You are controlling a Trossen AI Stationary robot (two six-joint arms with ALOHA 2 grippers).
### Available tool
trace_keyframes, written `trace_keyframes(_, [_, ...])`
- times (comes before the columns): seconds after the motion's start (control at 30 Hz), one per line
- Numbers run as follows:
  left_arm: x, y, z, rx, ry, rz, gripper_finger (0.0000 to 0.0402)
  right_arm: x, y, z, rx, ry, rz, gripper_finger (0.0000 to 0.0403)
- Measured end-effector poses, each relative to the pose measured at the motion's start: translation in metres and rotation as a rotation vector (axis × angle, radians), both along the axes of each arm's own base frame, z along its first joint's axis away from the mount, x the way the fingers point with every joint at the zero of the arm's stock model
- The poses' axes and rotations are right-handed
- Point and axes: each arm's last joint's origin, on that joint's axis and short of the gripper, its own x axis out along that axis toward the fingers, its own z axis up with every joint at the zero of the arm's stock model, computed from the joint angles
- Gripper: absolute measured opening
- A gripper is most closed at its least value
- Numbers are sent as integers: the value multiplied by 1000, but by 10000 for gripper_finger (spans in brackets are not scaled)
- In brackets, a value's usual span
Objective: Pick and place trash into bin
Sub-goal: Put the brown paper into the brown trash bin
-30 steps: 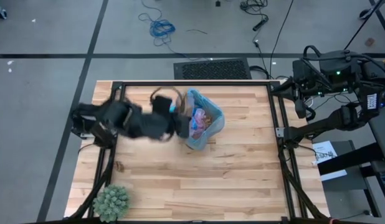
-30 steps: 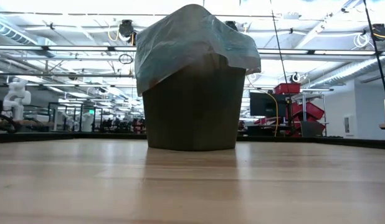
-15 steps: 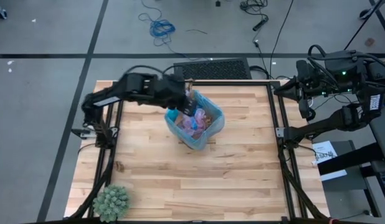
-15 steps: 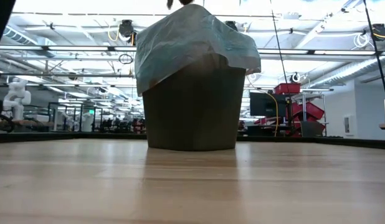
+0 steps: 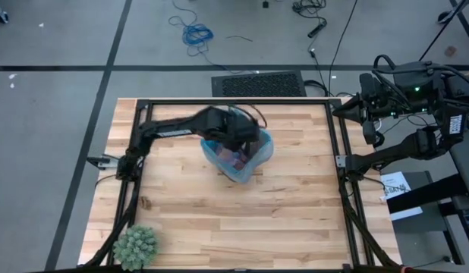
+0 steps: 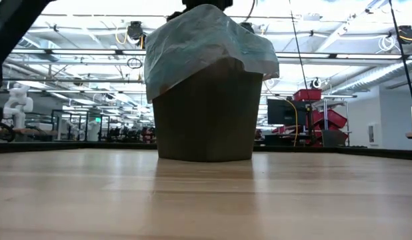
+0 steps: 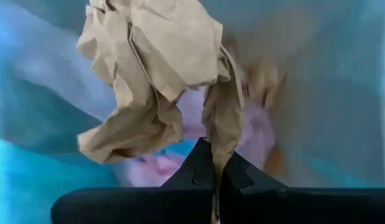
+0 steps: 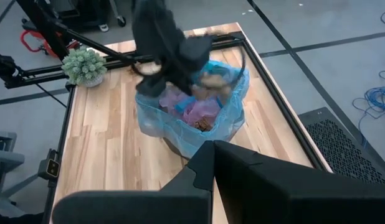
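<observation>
From above, your left tool [image 5: 238, 136] hangs over the bin [image 5: 259, 155] mid-tabletop [image 5: 295, 212]; the right tool [image 5: 369, 133] waits closed off the edge. In the left wrist view, it pinches a brown paper wad [image 7: 155, 74] above the blue liner.

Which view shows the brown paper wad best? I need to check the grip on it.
The left wrist view: the brown paper wad fills it, pinched in the shut left gripper above the bin. In the high view the arm hides it; the right wrist view blurs it; the low view shows only the bin's outside.
</observation>
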Motion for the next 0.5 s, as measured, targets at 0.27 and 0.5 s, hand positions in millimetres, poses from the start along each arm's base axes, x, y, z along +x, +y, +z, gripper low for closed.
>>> trace_keyframes(0.27, [22,-6,-48,-186,178,-55,0,0,0,-1,-5,7,4,0])
trace_keyframes(0.5, [22,-6,-51,-217,191,-58,42,-1,0,-1,-8,12,6,0])
